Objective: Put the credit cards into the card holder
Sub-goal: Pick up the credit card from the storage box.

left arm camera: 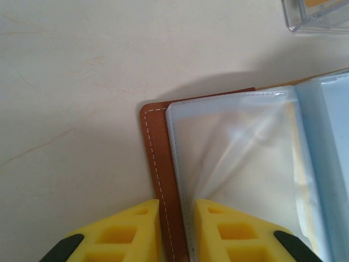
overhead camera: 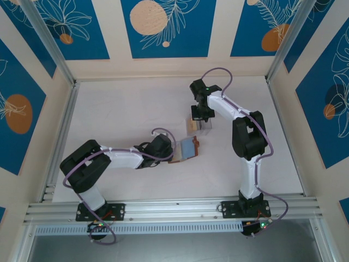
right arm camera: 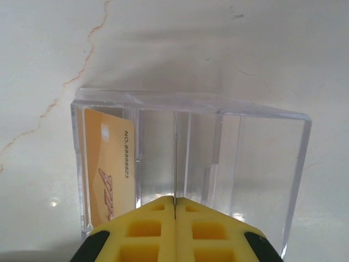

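The card holder (overhead camera: 185,148) lies open at mid-table, brown cover (left arm camera: 155,153) underneath and pale blue clear sleeves (left arm camera: 240,158) facing up. My left gripper (left arm camera: 177,204) is partly open over its left edge, with the cover and sleeve edge between the yellow fingers. Behind it, my right gripper (overhead camera: 199,117) reaches down into a clear plastic box (right arm camera: 262,164). In the right wrist view this gripper (right arm camera: 175,201) is shut on a thin credit card (right arm camera: 175,158) seen edge-on. A second tan credit card (right arm camera: 109,169), printed with a number, stands at the box's left wall.
The clear box (overhead camera: 204,126) stands just behind the card holder, and its corner (left arm camera: 316,16) shows in the left wrist view. Aluminium rails run along the left, right and near edges of the pale table (overhead camera: 120,114).
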{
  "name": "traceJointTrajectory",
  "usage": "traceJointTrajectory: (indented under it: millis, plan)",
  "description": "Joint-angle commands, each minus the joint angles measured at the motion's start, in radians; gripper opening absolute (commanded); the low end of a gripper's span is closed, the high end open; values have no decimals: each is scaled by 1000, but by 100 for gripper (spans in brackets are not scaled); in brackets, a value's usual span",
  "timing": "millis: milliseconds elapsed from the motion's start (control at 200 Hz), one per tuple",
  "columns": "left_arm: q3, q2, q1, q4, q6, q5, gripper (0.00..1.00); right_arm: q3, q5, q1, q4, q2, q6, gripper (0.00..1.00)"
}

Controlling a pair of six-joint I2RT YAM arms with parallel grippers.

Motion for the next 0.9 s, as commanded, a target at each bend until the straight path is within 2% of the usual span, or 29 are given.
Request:
traceJointTrajectory:
  millis: [0, 190, 420, 535, 700, 895]
  plan:
    - [-47, 43, -5, -124, -1, 58, 21, -5, -42, 4, -33, -71, 1, 0]
    - [-63, 14, -6, -80, 35, 87, 21, -45, -78, 51, -3, -248, -8, 0]
    - [-64, 2, -17, -59, 67, 112, 22, -256, -334, 111, 156, -451, 65, 0]
    - [-60, 2, -27, -60, 74, 104, 22, -384, -385, 139, 256, -501, 131, 0]
    - [-65, -16, -43, -62, 83, 87, 26, -557, -388, 150, 364, -544, 206, 0]
    - [-71, -67, -49, -90, 92, 56, 33, -632, -357, 145, 382, -569, 226, 0]
